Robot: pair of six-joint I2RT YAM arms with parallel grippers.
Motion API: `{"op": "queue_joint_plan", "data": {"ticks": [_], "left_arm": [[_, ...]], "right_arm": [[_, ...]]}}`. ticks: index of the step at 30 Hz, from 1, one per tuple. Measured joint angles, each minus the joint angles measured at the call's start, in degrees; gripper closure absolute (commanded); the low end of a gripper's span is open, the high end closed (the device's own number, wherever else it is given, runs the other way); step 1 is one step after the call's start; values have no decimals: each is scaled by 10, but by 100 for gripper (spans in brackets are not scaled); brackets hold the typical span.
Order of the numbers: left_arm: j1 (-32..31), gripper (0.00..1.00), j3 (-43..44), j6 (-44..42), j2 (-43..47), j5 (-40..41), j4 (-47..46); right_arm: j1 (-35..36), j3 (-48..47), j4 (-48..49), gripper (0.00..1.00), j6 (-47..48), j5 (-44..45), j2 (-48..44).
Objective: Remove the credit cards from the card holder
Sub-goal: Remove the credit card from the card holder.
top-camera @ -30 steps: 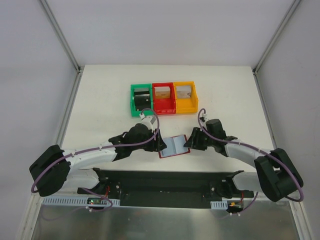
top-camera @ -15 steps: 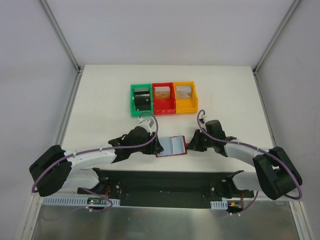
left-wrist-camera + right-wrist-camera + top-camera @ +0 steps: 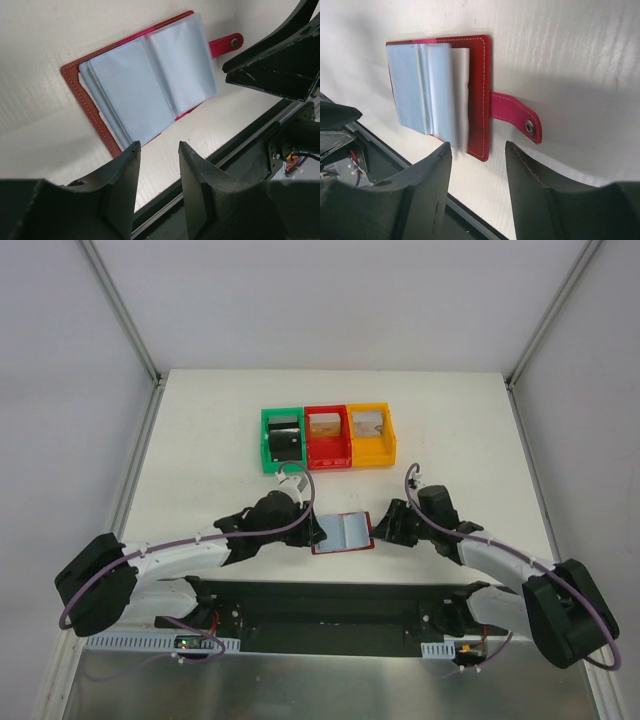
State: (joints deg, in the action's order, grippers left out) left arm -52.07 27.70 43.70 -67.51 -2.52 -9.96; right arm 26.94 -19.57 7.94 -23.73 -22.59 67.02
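The card holder (image 3: 343,533) lies open and flat on the table near the front edge, its grey-blue sleeves up, and it also shows in the left wrist view (image 3: 145,85) and the right wrist view (image 3: 435,85). Its red tab strap (image 3: 515,117) points toward the right arm. No credit cards show apart from the sleeves. My left gripper (image 3: 316,532) is open and empty just left of the holder, with its fingertips (image 3: 133,152) off the near edge. My right gripper (image 3: 380,529) is open and empty just right of it, by the tab. One sleeve (image 3: 461,100) looks blurred.
Three small bins stand in a row behind the holder: green (image 3: 266,452) with a black block, red (image 3: 327,457), orange (image 3: 370,456). The black frame rail (image 3: 330,585) runs along the table's front edge, close below the holder.
The holder has settled from tilted to flat and shifted slightly left. The right arm has drawn back, its elbow swinging right and down. The left gripper has moved slightly left.
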Motion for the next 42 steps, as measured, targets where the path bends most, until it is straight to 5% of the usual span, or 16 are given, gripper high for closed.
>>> {"op": "queue_joint_plan", "data": {"ticks": [11,15,26,35,42], "left_arm": [[0,67,50,-13,-37,-20,-6],[0,67,50,-13,-37,-20,-6],[0,67,35,-12,-36,-30,-11],[0,68,33,-12,-36,-31,-14],[0,68,31,-11,-36,-33,-19]], "right_arm": [[-20,-7,-94,48,24,63,-49],[-25,-9,-78,48,23,67,-38],[-35,-28,9,67,18,57,47],[-35,-27,21,61,18,43,54],[-35,-27,26,72,23,21,64]]}}
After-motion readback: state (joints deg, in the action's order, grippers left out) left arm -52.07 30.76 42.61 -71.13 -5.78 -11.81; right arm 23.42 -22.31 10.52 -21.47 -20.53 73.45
